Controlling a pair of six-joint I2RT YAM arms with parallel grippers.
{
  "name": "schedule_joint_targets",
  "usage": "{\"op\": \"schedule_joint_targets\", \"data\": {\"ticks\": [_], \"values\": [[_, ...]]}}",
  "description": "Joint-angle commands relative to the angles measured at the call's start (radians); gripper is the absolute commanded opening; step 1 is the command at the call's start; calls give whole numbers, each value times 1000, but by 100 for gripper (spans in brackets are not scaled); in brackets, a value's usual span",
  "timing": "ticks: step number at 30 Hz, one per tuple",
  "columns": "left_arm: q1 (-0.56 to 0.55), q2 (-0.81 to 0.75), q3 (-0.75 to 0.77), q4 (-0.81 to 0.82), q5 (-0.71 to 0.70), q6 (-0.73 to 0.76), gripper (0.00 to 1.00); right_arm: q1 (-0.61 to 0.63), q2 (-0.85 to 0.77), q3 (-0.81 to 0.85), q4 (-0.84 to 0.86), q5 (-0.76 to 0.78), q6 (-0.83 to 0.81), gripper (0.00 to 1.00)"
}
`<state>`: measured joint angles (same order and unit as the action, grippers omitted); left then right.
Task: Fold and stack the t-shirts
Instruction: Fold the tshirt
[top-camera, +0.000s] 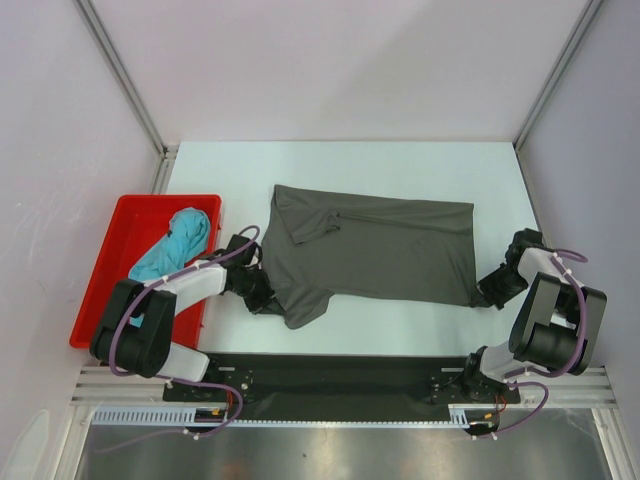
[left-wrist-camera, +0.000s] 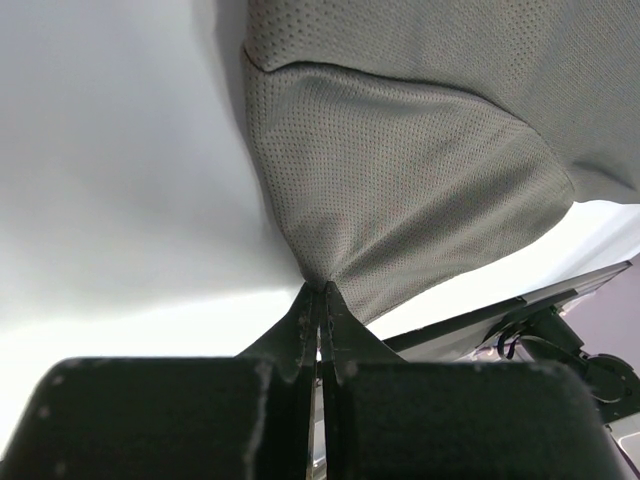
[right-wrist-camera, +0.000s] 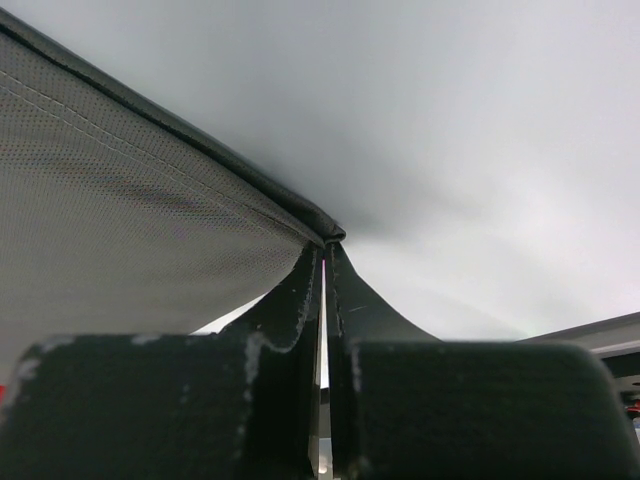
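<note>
we see a white tabletop (top-camera: 400, 165) boxed in by pale walls (top-camera: 330, 60) with aluminium corner posts (top-camera: 120, 70). a black base plate (top-camera: 330, 372) runs along its near edge. the plain dark grey cloth t-shirt (top-camera: 385, 245) lies spread across the middle of the table, one sleeve folded in over the body at its far left. at the left edge a red plastic tray (top-camera: 112, 272) holds the crumpled bright teal t-shirt (top-camera: 182, 238).

from above, the left gripper (top-camera: 262, 296) sits at the grey shirt's near left edge and the right gripper (top-camera: 488, 290) at its near right corner, but there the fingers are too small to judge. the wrist cameras show what the overhead view cannot: each pair of black fingers is pressed together on a pinch of perforated grey fabric, the left on a tented fold, the right on a hemmed corner. the tray and teal shirt appear only from above.
</note>
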<state>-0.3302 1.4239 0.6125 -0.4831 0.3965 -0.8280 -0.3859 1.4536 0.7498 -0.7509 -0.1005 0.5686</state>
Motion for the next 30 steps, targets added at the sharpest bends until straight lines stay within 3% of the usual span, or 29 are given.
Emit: {"op": "schedule_joint_targets", "data": {"ticks": [1,13,17,30], "values": [[11,-5,27,-15,10,20,0,-13,-4,-6,-7,59,4,0],[11,4,127,-60,-19,67,0,90,19,89,-36,54,-39,0],[11,33,176,-75,30,59,0,111,33,158,-51,56,-55,0],[57,162,498,-180,-45,141,0,127,129,321,-64,50,-102,0]]}}
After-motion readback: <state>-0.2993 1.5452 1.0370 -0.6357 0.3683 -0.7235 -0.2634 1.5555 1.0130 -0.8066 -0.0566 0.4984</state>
